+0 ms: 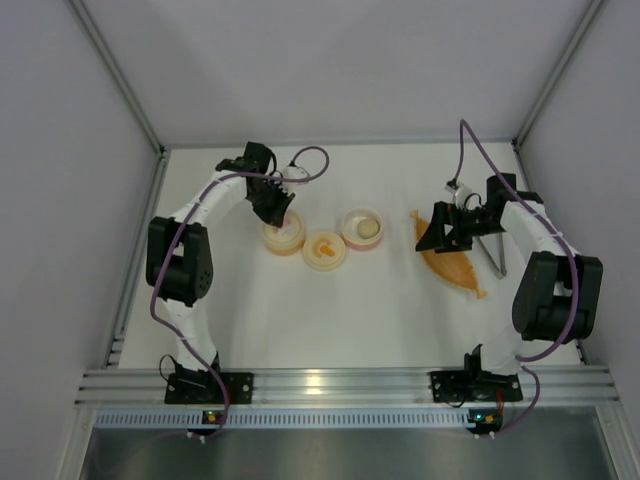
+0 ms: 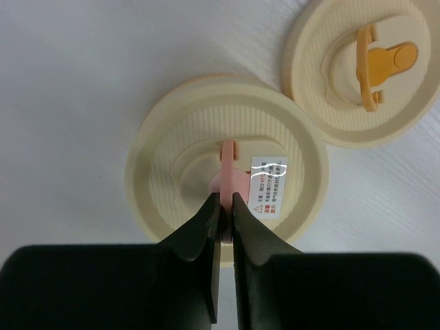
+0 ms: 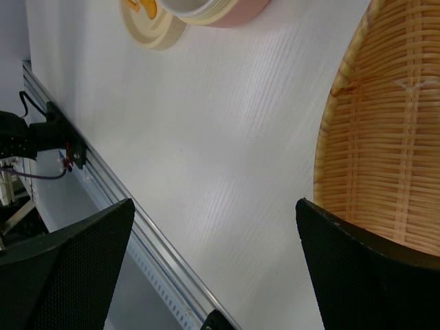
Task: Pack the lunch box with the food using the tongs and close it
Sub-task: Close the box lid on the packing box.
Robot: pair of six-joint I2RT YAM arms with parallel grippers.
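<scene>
My left hand (image 2: pixel 225 201) is clenched on the pink tab (image 2: pixel 230 180) at the centre of a cream ribbed lid (image 2: pixel 172 137), with the tab pinched between the two black fingers. That lid sits on a round container at about 10 o'clock on the counter (image 1: pixel 380 310). A second lid (image 2: pixel 323 41) with an orange tab lies just beside it, toward 3 o'clock.

Next along the row is the pink bowl (image 1: pixel 347 222) – uncovered, with the cream-white ball (image 1: pixel 366 229) resting inside.

My right hand (image 3: pixel 214 206) is spread wide and grasps nothing. It hangs over the 11 o'clock end of the woven orange tray (image 1: pixel 455 268), whose long axis runs from about 11 to 5 o'clock.

The tongs (image 1: pixel 495 258) lie flat on the counter just beside the tray, on its 3 o'clock side – untouched by either hand. Their long axis also runs roughly 11 to 5 o'clock. The two arms appear to meet at the 5 o'clock end, and the far end is hidden under my right arm.
</scene>
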